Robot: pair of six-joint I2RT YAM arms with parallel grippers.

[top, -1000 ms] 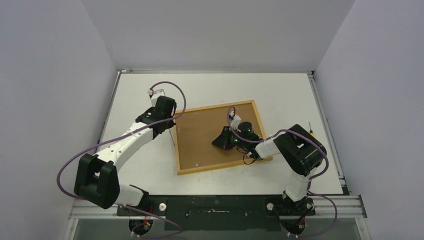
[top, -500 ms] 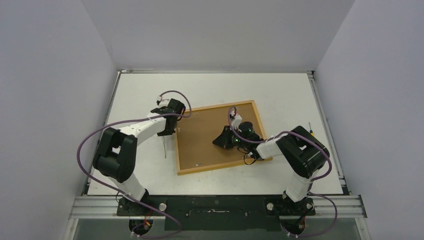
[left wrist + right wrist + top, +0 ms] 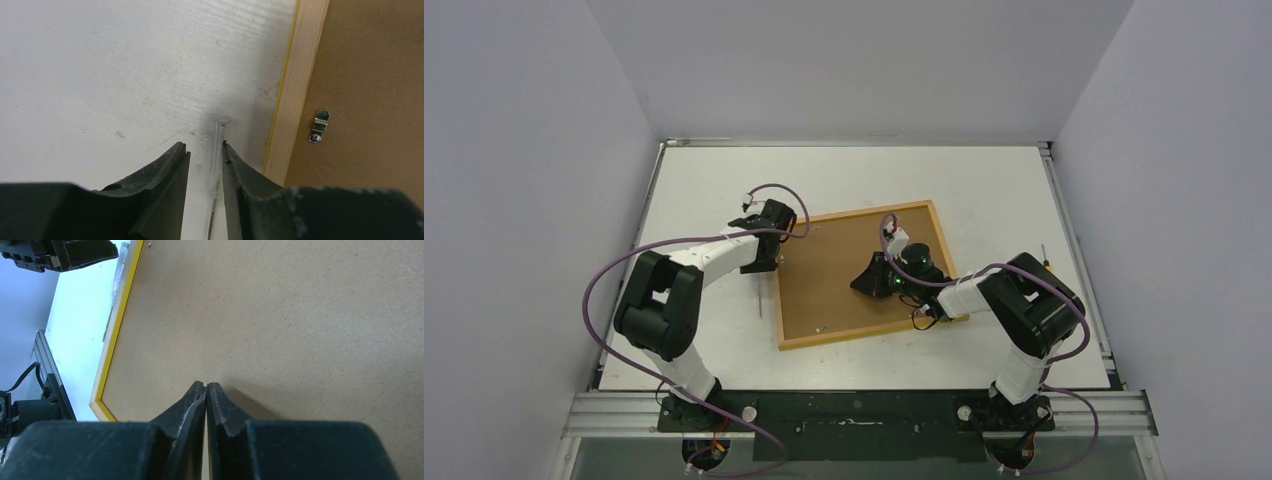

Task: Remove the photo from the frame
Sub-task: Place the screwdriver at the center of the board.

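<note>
Here is the large rectangular picture frame (image 3: 824,290), with a light wood rim and brown fibreboard backing. It lies face down in the middle of the white worktop (image 3: 100,75), backing up and turned a little askew. The photo cannot be seen from any view.

Over at the frame's left side, the left gripper (image 3: 205,146) points down at the worktop just beside the wood rim (image 3: 299,75), and its jaws stand a little apart. Between them lies a thin tool with a clear plastic handle (image 3: 218,142), flat on the worktop and roughly parallel to the rim. It sits close against one jaw with a gap to the other, so nothing is pinched. A small metal tab (image 3: 319,126) sits on the backing just inside that rim, and a sliver of bright yellow shows along the rim's lower edge.

Now the right gripper (image 3: 206,385): jaws pressed together, holding nothing. Its tips are at the bare backing near the frame's middle, touching or just above it, hard to say which.

Far right, near the worktop's edge, a small yellow-handled screwdriver (image 3: 1046,264) lies well apart from the frame.
</note>
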